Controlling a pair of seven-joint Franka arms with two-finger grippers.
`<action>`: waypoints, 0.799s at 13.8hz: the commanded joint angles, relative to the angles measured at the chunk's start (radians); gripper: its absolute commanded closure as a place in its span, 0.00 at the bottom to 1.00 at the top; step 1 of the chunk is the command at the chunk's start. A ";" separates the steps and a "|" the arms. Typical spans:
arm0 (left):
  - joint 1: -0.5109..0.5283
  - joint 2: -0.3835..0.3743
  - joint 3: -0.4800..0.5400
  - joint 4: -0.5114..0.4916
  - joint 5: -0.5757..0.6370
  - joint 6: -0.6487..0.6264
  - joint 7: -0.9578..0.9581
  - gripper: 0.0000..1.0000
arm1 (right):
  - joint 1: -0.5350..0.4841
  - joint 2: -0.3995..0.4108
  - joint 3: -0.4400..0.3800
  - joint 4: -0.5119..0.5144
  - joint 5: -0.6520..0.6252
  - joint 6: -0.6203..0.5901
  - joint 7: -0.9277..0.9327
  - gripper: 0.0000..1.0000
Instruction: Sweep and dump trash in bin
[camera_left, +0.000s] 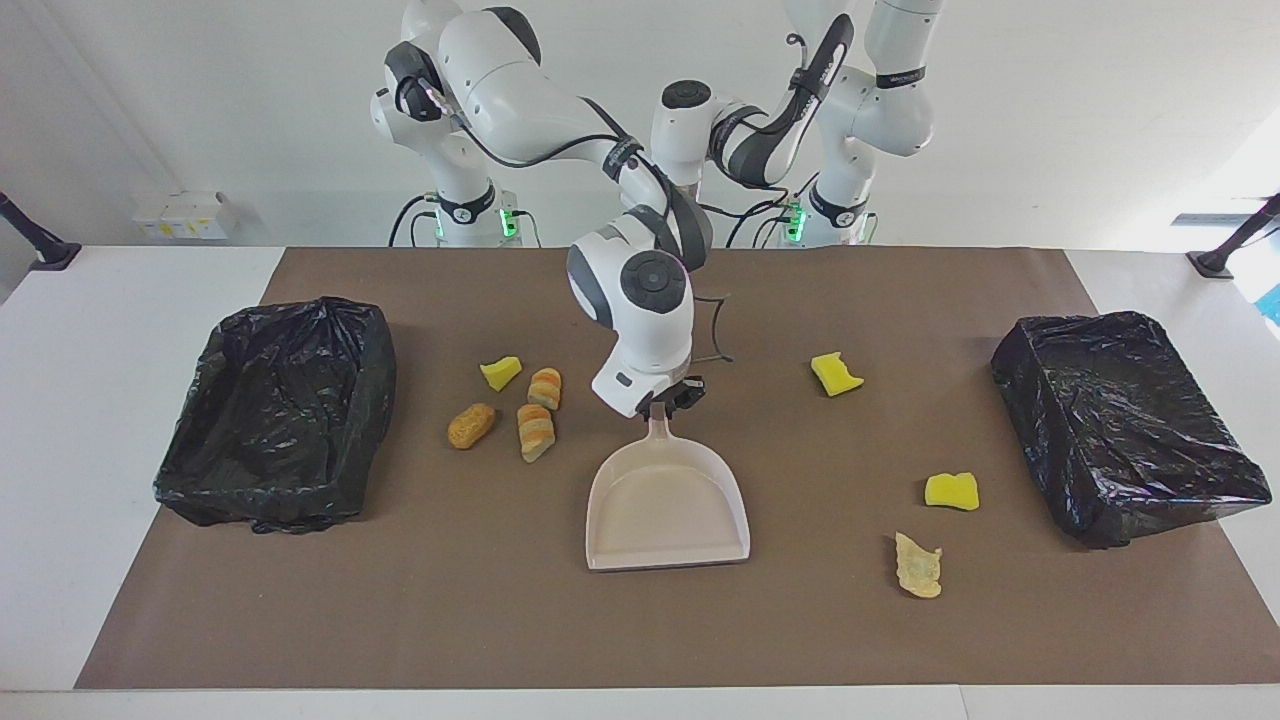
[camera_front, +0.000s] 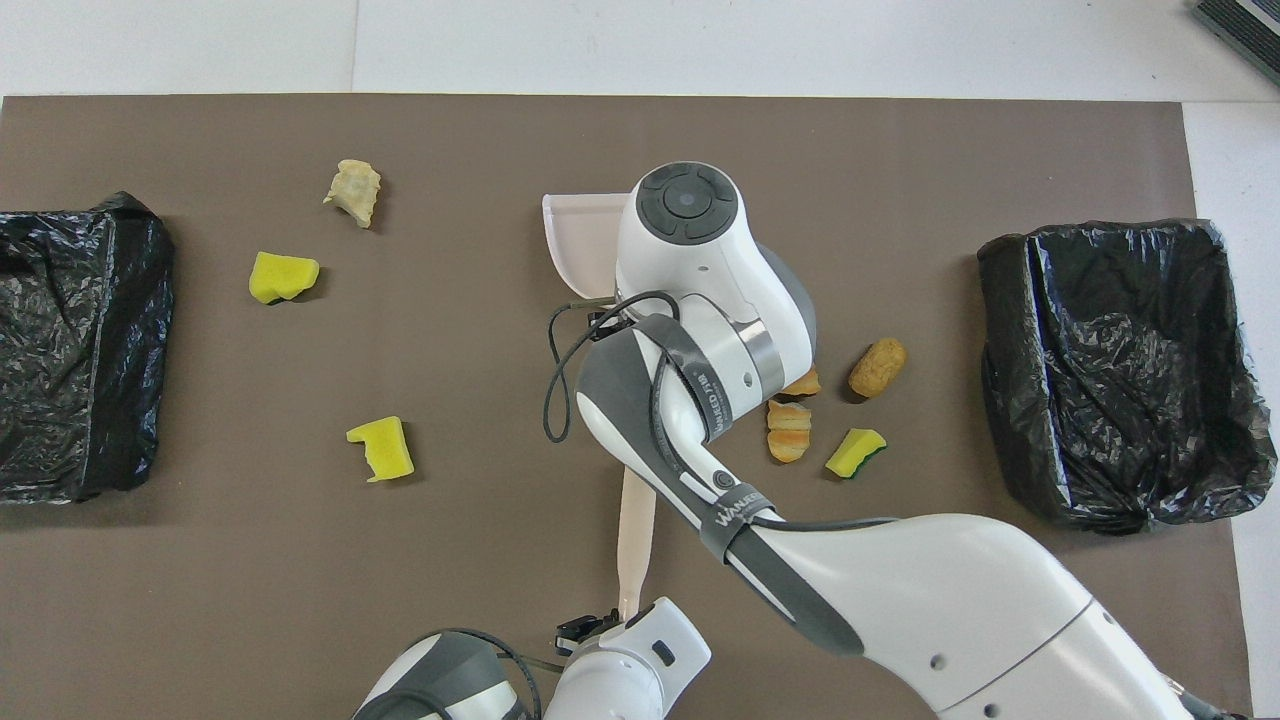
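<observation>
Right gripper (camera_left: 668, 400) clenched on beige dustpan (camera_left: 668, 505) handle.
Pan flat mid-table, bread lumps (camera_left: 537, 410) beside it; left gripper (camera_front: 600, 628) low over brush handle (camera_front: 636, 535), grip impossible to tell.

In the overhead view the right arm hid most of the dustpan (camera_front: 575, 240) and part of one bread slice (camera_front: 803, 383). The bin (camera_front: 70, 340) at the left arm's end was cut off by the picture's edge.
</observation>
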 joint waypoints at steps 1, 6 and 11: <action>0.000 -0.034 0.017 0.007 0.022 -0.088 -0.021 1.00 | -0.072 -0.087 0.011 -0.028 0.071 -0.040 -0.208 1.00; 0.134 -0.105 0.019 0.070 0.025 -0.275 0.038 1.00 | -0.173 -0.130 0.004 -0.059 0.011 -0.128 -0.756 1.00; 0.450 0.013 0.016 0.274 0.046 -0.387 0.362 1.00 | -0.190 -0.142 0.013 -0.064 -0.231 -0.232 -1.190 1.00</action>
